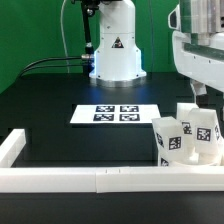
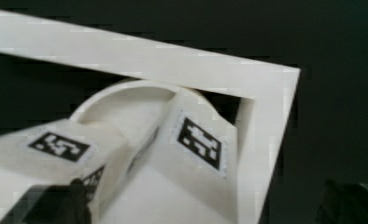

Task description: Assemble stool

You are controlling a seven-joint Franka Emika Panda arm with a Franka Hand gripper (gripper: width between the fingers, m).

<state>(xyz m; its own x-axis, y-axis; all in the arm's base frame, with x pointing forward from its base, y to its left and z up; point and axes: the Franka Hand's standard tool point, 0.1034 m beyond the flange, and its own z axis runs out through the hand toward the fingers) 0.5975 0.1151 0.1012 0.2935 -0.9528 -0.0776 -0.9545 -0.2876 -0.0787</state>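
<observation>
Clock directions are read on the exterior view, with 6 o'clock nearest the camera.

At 6 o'clock a long white border rail (image 1: 100, 180) is seen along the near edge of the black table (image 1: 50, 115). It turns at a corner and runs back along the 9 o'clock side.

Just behind the rail, at about 4 o'clock, the stool parts are gathered in a tight cluster. Chunky white legs (image 1: 172, 140) are stood close together there, and black-and-white square tags are shown on their faces. How many legs are in the cluster cannot be told.

In the wrist view the same cluster is seen from above. The curved rim of the seat disc (image 2: 136, 95) is seen pressed into a corner of the rail (image 2: 252, 70). A tagged leg (image 2: 202, 145) is leaned against the rim, and a second tagged leg (image 2: 60, 148) is seen beside it.

Above the cluster, at about 3 o'clock, the gripper (image 1: 203, 97) is held over the parts. In the wrist view its fingers (image 2: 48, 205) are seen wide apart at the edges of the picture, and nothing is clamped between them.

At the centre of the table the marker board (image 1: 115, 114) is laid flat, well apart from the stool parts. At 12 o'clock the arm's white base (image 1: 115, 55) is mounted at the far edge of the table, in front of a green backdrop (image 1: 30, 30).
</observation>
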